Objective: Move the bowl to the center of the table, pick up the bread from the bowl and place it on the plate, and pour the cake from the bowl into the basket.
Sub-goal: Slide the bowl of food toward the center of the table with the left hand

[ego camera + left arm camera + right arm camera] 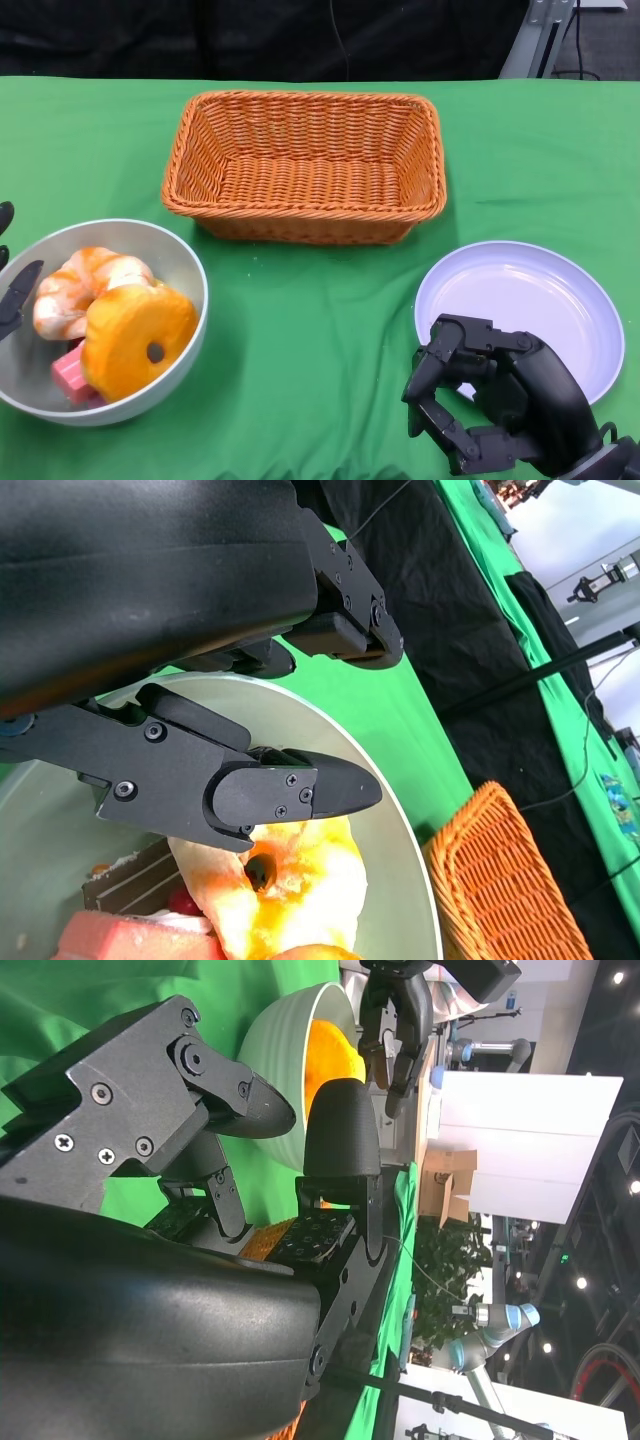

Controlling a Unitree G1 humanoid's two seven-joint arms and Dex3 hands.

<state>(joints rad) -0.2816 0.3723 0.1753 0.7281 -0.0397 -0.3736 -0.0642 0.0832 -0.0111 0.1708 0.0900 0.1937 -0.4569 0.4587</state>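
A green cloth [330,330] covers the table, with black drapes behind it. Taking the basket [305,165] as landmark: the bowl [180,262] sits in front of it to the left, at the table's edge, holding the bread [135,335], a glazed pastry [85,285] and a pink cake [68,375]; the plate [535,300] lies in front of it to the right.

The left hand [15,285] moves at the bowl's outer rim, fingers apart, holding nothing. The right hand [490,405] hovers near the plate, fingers curled, empty.

The bowl needs sliding toward the spot in front of the basket; a firm rim grip and a low, level slide (no tipping) should keep the food inside.

Only the left wrist view shows fingers [290,790] spread above the food; the head view hides most of that hand.
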